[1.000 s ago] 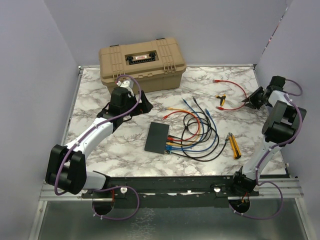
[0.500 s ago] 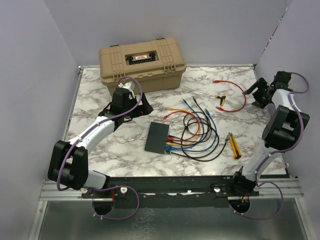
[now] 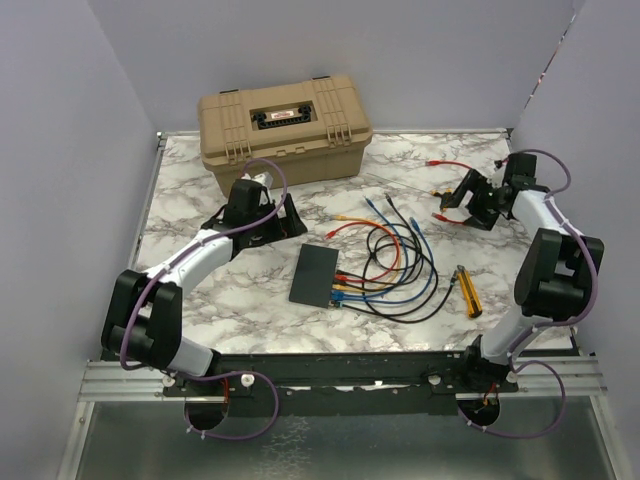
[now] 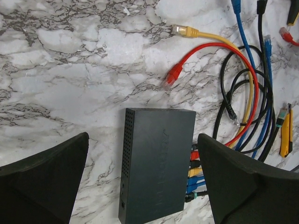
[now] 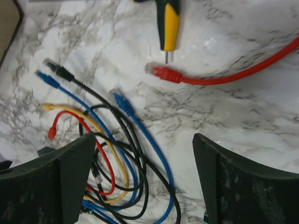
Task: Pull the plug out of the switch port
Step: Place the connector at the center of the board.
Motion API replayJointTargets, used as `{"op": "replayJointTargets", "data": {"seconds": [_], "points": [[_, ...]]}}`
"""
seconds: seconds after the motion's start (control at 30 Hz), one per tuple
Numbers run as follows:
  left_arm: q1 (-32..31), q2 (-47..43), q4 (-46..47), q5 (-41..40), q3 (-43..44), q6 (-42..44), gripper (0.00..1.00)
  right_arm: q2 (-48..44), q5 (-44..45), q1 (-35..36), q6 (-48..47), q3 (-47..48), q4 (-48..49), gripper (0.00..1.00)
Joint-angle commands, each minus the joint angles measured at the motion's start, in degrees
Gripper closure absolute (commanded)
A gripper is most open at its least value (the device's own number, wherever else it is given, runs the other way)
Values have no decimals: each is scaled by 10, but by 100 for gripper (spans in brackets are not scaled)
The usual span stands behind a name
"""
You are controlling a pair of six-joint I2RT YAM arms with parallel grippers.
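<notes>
Now the right gripper point(image 3: 467, 197), opened and empty, is being swung toward nine o'clock; the switch point(image 3: 316, 275) is being left at centre, plugs point(image 3: 346, 287) still seated, ahead of the wide-open left gripper point(image 4: 142, 182).

The left arm point(image 3: 190, 262) bends at the elbow and reaches out toward the middle of the table. The left gripper point(image 3: 290, 218) hangs low and looks down, with its two fingers point(image 4: 44, 179) spread wide apart. The right arm point(image 3: 545, 270) stands tall at the right side and folds back toward the middle. The right gripper point(image 3: 465, 197) also looks down, its fingers point(image 5: 51, 184) wide apart.
</notes>
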Motion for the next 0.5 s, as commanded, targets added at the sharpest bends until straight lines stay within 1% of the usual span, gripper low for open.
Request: {"op": "replayJointTargets", "data": {"seconds": [0.0, 0.33, 0.47], "points": [[3, 15, -22, 23, -2, -4, 1, -35, -37, 28, -18, -24, -18, 12], [4, 37, -49, 33, -5, -21, 1, -60, -62, 120, -30, -46, -22, 10], [4, 37, -57, 20, -10, -23, 1, -65, -79, 147, -35, -43, -27, 8]]}}
